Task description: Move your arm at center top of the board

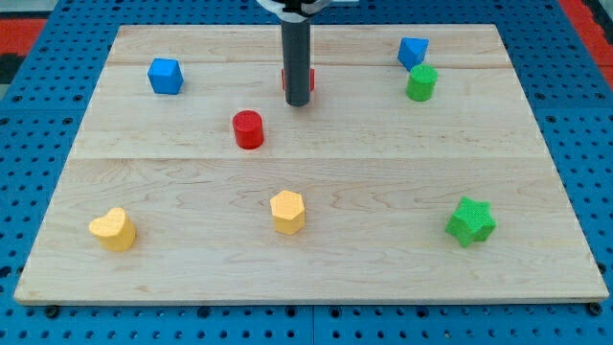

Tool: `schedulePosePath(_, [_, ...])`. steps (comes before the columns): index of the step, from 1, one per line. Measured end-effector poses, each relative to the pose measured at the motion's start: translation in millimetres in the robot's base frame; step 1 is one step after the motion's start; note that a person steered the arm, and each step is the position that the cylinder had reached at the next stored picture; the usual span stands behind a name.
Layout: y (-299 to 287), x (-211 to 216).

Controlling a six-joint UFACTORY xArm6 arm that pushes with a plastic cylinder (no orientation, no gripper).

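My dark rod comes down from the view's top centre, and my tip point(298, 102) rests on the wooden board point(306, 192) near its top middle. A red block point(310, 80) sits right behind the rod and is mostly hidden by it. A red cylinder point(248, 129) stands a little below and left of my tip. A blue cube point(165, 76) is at the upper left. A blue block point(413, 51) and a green cylinder point(420, 83) are at the upper right.
A yellow heart-shaped block point(113, 229) lies at the lower left, a yellow hexagon point(287, 211) at the lower middle, and a green star point(469, 221) at the lower right. A blue perforated surface point(38, 115) surrounds the board.
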State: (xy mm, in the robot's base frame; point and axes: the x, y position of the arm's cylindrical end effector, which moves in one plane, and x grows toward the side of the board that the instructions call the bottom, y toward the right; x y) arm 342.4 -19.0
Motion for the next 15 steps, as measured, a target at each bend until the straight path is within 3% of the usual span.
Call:
schedulePosePath(4, [-84, -46])
schedulePosePath(9, [-83, -66])
schedulePosePath(11, [-134, -71])
schedulePosePath(14, [-157, -85])
schedulePosePath(15, [-132, -83])
